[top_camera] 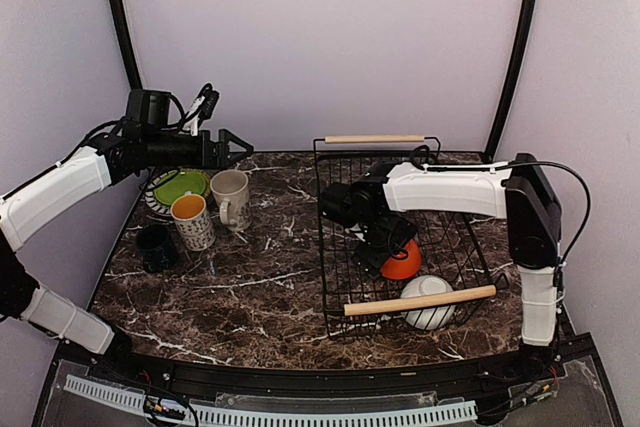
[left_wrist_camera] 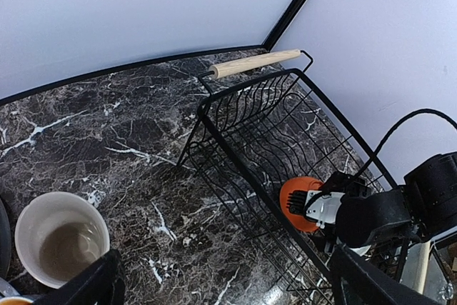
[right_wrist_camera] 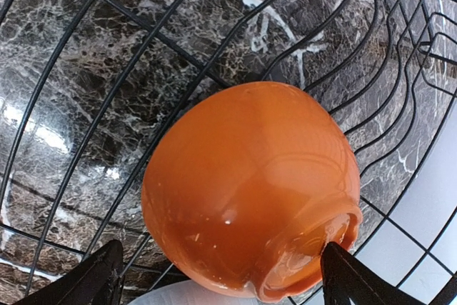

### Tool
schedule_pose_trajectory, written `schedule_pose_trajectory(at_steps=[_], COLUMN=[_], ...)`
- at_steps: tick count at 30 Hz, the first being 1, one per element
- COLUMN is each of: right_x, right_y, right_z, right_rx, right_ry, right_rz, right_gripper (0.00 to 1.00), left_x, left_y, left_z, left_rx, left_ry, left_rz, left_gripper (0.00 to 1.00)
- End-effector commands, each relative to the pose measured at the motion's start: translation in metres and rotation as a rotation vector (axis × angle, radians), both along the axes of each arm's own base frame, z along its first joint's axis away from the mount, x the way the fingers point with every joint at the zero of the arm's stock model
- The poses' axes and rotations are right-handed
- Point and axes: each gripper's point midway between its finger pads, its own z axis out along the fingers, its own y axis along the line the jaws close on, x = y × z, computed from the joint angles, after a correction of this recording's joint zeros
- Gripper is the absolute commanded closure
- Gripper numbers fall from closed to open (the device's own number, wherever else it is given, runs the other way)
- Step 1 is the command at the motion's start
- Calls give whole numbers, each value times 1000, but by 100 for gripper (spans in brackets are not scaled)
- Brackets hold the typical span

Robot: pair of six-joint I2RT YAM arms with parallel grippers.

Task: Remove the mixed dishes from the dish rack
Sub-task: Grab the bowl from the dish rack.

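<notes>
Overhead, the right tool (top_camera: 385, 239) hangs inside the black wire dish rack (top_camera: 420, 300) above the glossy orange bowl (top_camera: 402, 263); the left tool (left_wrist_camera: 228, 287), on its own camera, is open and idle over the marble worktop (left_wrist_camera: 107, 126); the right's camera shows jaws wide astride the bowl for a grasp, apparently not touching.

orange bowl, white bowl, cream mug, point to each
glossy orange ceramic bowl (right_wrist_camera: 246, 191): right wrist view, rounded outer side
white ceramic bowl (top_camera: 432, 317): top external view, outer wall
cream ceramic mug (top_camera: 236, 202): top external view, outer wall
</notes>
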Motion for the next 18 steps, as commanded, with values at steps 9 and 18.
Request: schedule_pose_trajectory(at_steps=[9, 18], right_x=[4, 13], right_y=[-1, -9], right_z=[-25, -39], right_rx=[-109, -190], right_ry=[-15, -70], right_rz=[67, 41], right_gripper=[3, 3], left_x=[-3, -3], left_y=[-3, -4], left_z=[-1, -2], left_rx=[-12, -16], left_ry=[-2, 4], left_rz=[-16, -18], left_gripper=[1, 1])
